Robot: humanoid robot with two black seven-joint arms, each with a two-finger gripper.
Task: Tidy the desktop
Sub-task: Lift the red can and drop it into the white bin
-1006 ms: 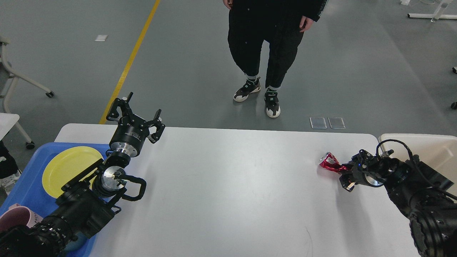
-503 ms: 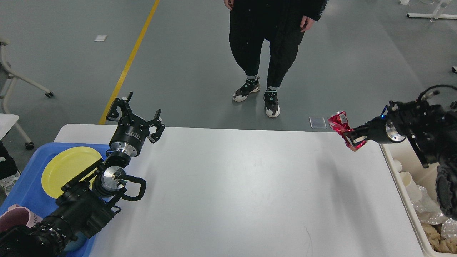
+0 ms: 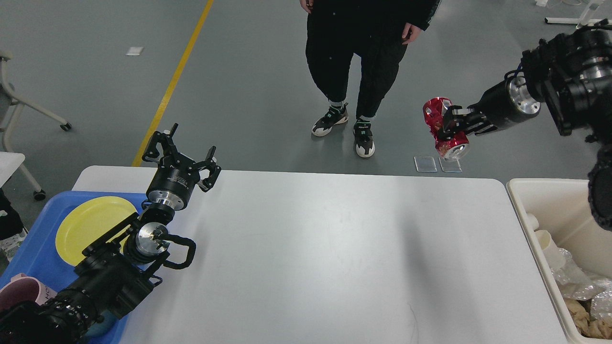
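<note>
Now, desktop [image 3: 306, 248]: white, fills mid-view, bare between both arms.
Right gripper [image 3: 449, 128]: jaws clamped on crushed red can [image 3: 441, 129], up off the desk over the floor; 0.5 s ago lower, by the far-right corner.
Left gripper [image 3: 184, 155]: jaws spread, empty, same spot as before.
Count: 1 can, 1 yellow plate [image 3: 88, 224] in blue tray [image 3: 33, 253], 1 cream bin [image 3: 526, 200].
Writing: none legible.
</note>
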